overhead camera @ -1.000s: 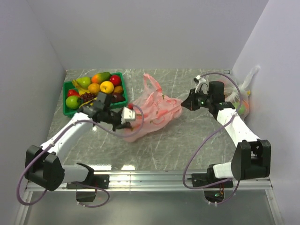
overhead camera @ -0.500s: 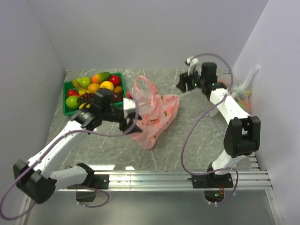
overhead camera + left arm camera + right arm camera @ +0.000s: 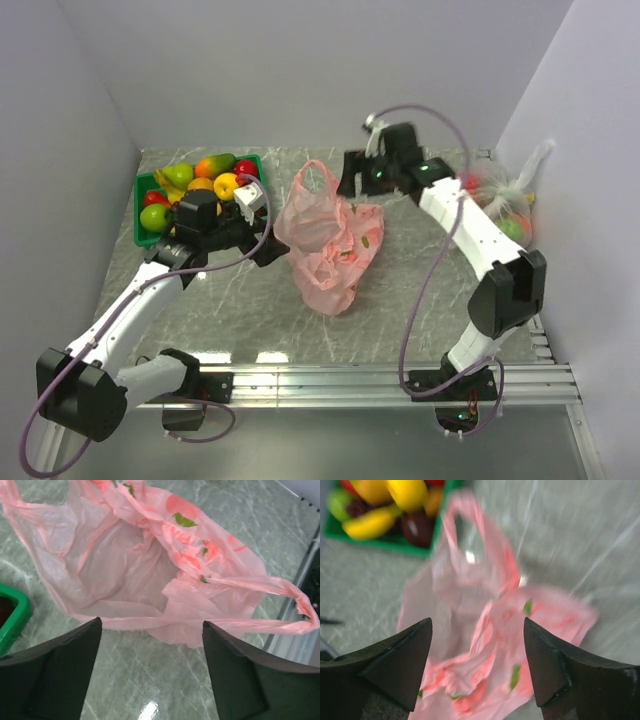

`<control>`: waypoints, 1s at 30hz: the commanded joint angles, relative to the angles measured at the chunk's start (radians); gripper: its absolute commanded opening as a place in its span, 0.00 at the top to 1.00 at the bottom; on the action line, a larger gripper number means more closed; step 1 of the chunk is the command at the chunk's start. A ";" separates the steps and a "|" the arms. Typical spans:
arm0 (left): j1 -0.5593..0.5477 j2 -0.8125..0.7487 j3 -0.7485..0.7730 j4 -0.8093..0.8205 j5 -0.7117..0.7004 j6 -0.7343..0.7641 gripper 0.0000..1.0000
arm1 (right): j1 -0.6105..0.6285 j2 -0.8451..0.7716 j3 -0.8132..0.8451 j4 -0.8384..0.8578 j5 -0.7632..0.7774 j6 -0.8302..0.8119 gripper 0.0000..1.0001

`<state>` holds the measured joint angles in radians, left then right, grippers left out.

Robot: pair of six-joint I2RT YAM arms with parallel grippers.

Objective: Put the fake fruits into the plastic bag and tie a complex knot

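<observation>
One plastic bag (image 3: 330, 240) there, pink, mid-table (image 3: 400, 290), and two handle loops (image 3: 280, 625) on it. One green tray (image 3: 140, 190) in the far left corner. Fake fruits (image 3: 200, 186) in it, and I counted two green, two red, one yellow, one orange, one orange-and-green, plus one banana (image 3: 370, 524). Others, grapes and a dark fruit among them, were partly hidden under the left arm (image 3: 130, 300). With the right arm (image 3: 470, 225), that made two arms. One clear bag (image 3: 505, 200) at the right edge, its fruit too bunched to count.
</observation>
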<state>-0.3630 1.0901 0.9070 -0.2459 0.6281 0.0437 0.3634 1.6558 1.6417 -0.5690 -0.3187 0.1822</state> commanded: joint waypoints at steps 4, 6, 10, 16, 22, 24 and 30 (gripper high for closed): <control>0.001 -0.056 -0.019 0.099 -0.093 -0.036 0.01 | 0.089 0.032 -0.121 -0.198 0.198 0.163 0.07; 0.001 -0.064 -0.029 0.103 -0.145 -0.036 0.01 | 0.109 0.042 -0.131 -0.196 0.187 0.169 0.06; 0.007 -0.068 -0.017 0.100 -0.275 -0.085 0.01 | 0.152 0.100 -0.137 -0.204 0.193 0.194 0.06; 0.119 -0.010 0.084 0.034 -0.331 -0.168 0.01 | 0.148 0.212 -0.117 -0.184 0.153 0.209 0.22; 0.298 0.075 0.228 -0.032 -0.286 -0.177 0.01 | 0.117 0.175 -0.076 -0.140 0.092 0.113 1.00; 0.360 0.114 0.303 -0.070 -0.283 -0.166 0.01 | 0.109 0.144 -0.066 -0.126 0.086 0.062 1.00; 0.549 0.247 0.414 -0.161 -0.174 -0.137 0.01 | 0.111 0.016 -0.092 -0.069 0.082 -0.147 1.00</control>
<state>0.1249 1.3056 1.2770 -0.3439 0.3828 -0.1081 0.4732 1.7638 1.5169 -0.6987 -0.2295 0.1642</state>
